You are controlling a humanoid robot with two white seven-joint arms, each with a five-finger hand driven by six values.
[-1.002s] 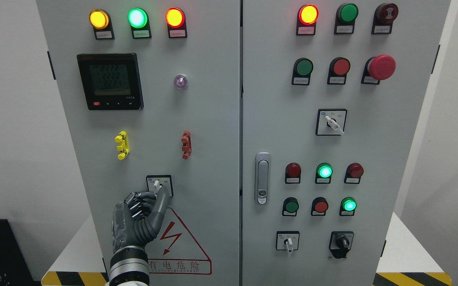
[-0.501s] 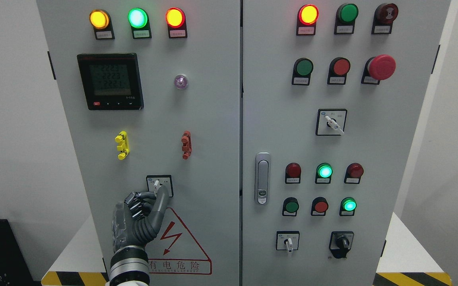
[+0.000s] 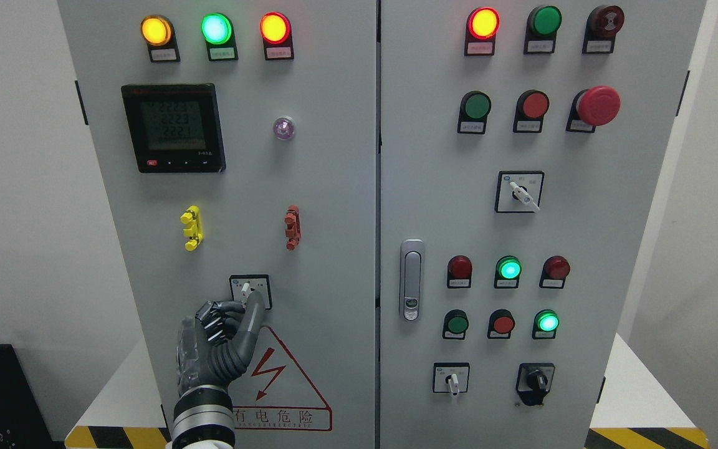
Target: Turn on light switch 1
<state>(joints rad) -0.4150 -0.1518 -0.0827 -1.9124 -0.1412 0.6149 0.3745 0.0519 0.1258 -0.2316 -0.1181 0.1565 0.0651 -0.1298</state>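
Head view: the light switch (image 3: 245, 289), a small white toggle in a square plate, sits on the cabinet door (image 3: 334, 187) just above the red warning triangle (image 3: 281, 380). The left hand (image 3: 222, 340) is raised against the triangle's upper left. Its fingers are curled and grasp nothing, with the thumb (image 3: 254, 312) extended to the switch's white toggle.

grey cabinet (image 3: 334, 187) fitted with lamps lit amber (image 3: 156, 30), green (image 3: 216, 28), red (image 3: 273, 27). black meter (image 3: 173, 128) shown with greenish display. yellow clip (image 3: 191, 227) and red clip (image 3: 292, 227) mounted mid-panel. white-faced, black-framed light switch (image 3: 250, 291) seen above red-outlined warning triangle (image 3: 281, 380). dark grey left hand (image 3: 222, 340). large red mushroom button (image 3: 598, 105). black-yellow hazard stripes (image 3: 116, 436) painted along base.
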